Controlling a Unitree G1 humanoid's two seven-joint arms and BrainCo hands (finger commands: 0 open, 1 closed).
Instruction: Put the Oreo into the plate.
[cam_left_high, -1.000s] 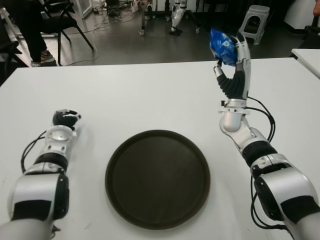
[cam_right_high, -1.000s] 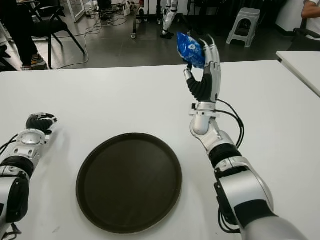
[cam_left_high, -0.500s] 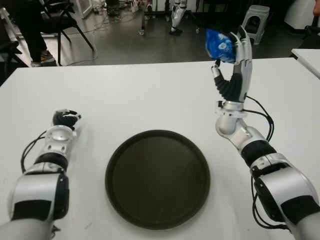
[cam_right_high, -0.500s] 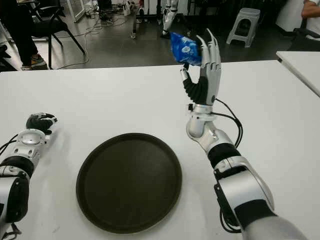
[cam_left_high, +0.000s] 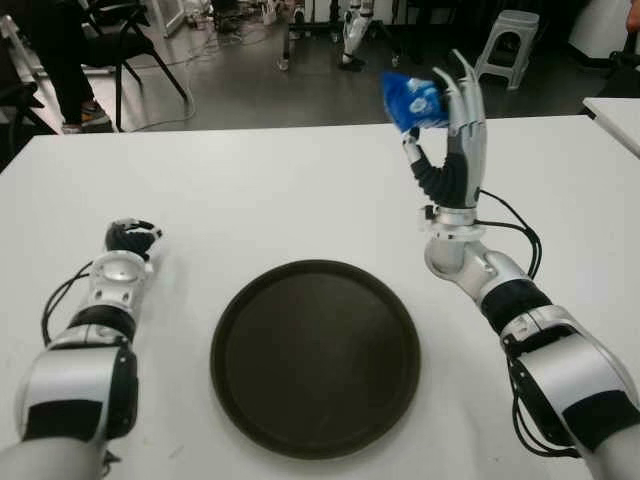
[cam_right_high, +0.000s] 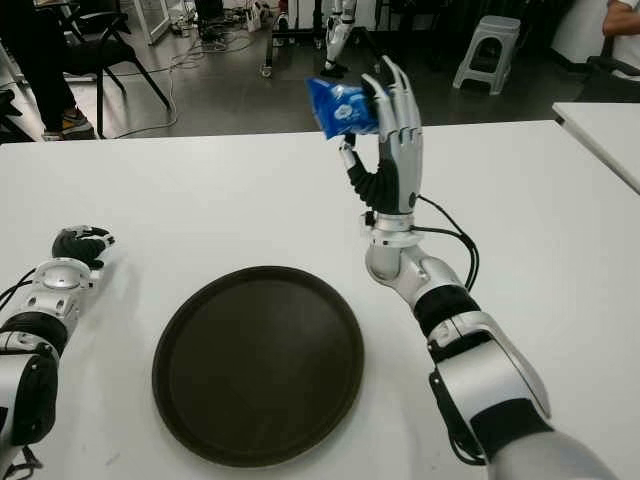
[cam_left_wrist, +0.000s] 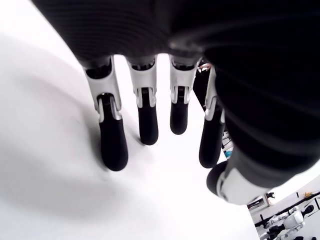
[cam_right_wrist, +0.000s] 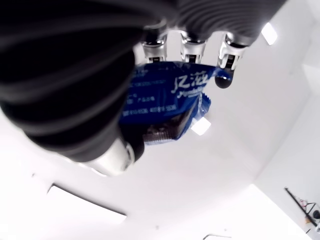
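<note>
– Where's the Oreo?

– Small blue crinkly plastic Oreo packet (cam_left_high: 413, 100), up in the air, pinched in the robot's silver-and-black right hand (cam_left_high: 447, 130). Hand points fingers-up, raised off the white table (cam_left_high: 300, 190), beyond the plate and to its right side.

– Actually gripped?

– Yes. Right wrist view shows the blue packet (cam_right_wrist: 170, 102) pressed between the thumb and the fingertips (cam_right_wrist: 223, 80), white print on the wrapper, a dark biscuit showing at the clear end. In the eye views the packet sticks out from the fingertips toward the robot's left.

– Plate?

– Round dark brown flat plate (cam_left_high: 315, 356) with a low rim, lying on the table in front of the robot, centre. Nothing on it. Packet is well above table level, not over the plate's middle, more past its far right edge.

– Left hand?

– Left hand (cam_left_high: 131, 237) shows to the left of the plate, well apart from it, low near the table. Its wrist view has the black-tipped fingers (cam_left_wrist: 113, 142) hanging loosely spread above the white surface, holding nothing.

– Background?

– Grey floor beyond the table, a black chair (cam_left_high: 120, 30) far left, a grey plastic stool (cam_left_high: 508, 40) far right, another white table's corner (cam_left_high: 615, 115) at the right edge.
</note>
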